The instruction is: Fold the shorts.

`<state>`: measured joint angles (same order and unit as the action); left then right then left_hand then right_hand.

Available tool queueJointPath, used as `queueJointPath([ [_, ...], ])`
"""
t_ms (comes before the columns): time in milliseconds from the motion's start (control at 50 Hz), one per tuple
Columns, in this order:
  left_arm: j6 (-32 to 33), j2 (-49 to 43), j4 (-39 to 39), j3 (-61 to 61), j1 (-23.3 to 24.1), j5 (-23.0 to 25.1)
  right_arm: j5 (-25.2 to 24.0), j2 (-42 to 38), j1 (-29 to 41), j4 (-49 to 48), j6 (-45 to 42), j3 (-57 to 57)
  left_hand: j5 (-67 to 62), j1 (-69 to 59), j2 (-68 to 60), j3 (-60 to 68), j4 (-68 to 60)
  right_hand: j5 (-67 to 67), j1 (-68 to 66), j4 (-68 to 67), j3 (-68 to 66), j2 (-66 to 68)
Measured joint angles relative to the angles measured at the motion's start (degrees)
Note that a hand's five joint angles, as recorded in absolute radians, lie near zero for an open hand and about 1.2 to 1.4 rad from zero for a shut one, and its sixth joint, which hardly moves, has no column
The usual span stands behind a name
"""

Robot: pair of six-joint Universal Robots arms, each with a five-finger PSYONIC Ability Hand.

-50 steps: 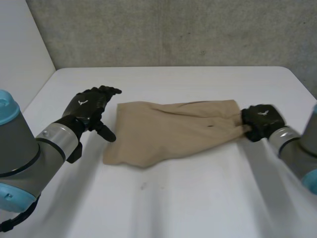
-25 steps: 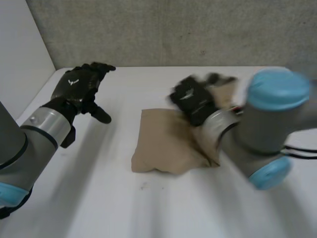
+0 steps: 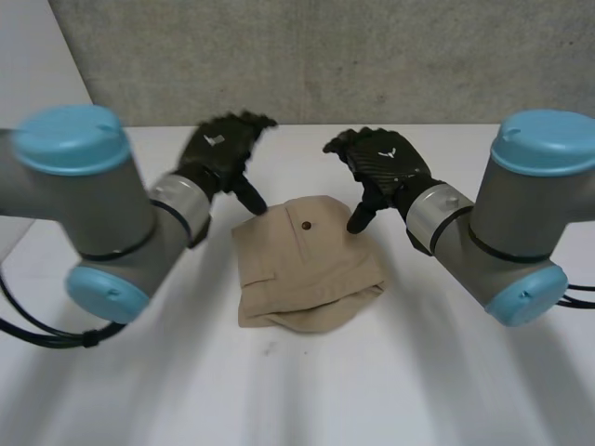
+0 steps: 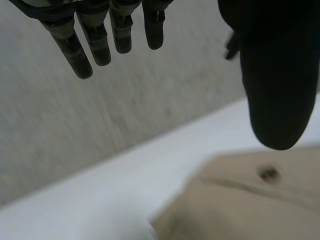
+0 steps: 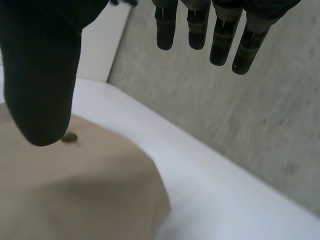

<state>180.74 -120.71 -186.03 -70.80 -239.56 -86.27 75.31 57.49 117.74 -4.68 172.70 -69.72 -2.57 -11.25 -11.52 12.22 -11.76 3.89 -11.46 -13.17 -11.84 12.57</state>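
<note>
The tan shorts (image 3: 307,265) lie folded into a compact bundle at the middle of the white table (image 3: 418,390), a dark button facing up. My left hand (image 3: 221,149) hovers open above the bundle's far left corner, fingers straight, thumb pointing down. My right hand (image 3: 379,163) hovers open above its far right corner, thumb tip just over the cloth. In the left wrist view the shorts (image 4: 250,200) lie below my left hand (image 4: 272,75), apart from it. Likewise the right wrist view has the shorts (image 5: 75,190) under my right hand (image 5: 42,75), with nothing held.
A grey wall (image 3: 372,56) rises behind the table's far edge. Bare white table surrounds the bundle on all sides. Both arms reach inward from the left and right, their blue-capped joints close to the camera.
My right hand carried the shorts' right end leftward over the rest, then let go and opened. The left hand moved right to the bundle's far left corner. The cloth is now a compact fold.
</note>
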Motion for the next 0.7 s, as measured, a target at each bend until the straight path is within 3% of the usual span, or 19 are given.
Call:
queueJointPath([
  [240,2.9,-11.2,12.1,4.0,4.5,-11.6,0.3,-16.0,0.2,17.2,-1.4,15.5,0.0,0.0,0.0,0.0,0.0,0.0,0.0,0.0,0.0,0.0],
  [460,13.8,-13.0,13.4,3.4,5.4,-12.1,2.9,-16.8,0.3,20.0,-10.8,13.5,0.0,1.1,0.0,0.0,0.0,0.0,3.3,0.0,0.7,-1.0],
  [580,15.0,-12.5,13.2,3.9,5.5,-11.1,4.8,-15.8,0.5,19.7,-14.0,12.3,0.2,1.1,0.0,0.0,0.0,0.0,3.5,0.0,0.7,-1.3],
  [700,14.7,-6.3,13.1,4.0,5.2,-9.0,5.7,-8.1,0.5,16.5,-12.9,8.8,0.2,1.1,0.0,0.0,0.0,-0.2,3.5,0.0,0.7,-1.3],
])
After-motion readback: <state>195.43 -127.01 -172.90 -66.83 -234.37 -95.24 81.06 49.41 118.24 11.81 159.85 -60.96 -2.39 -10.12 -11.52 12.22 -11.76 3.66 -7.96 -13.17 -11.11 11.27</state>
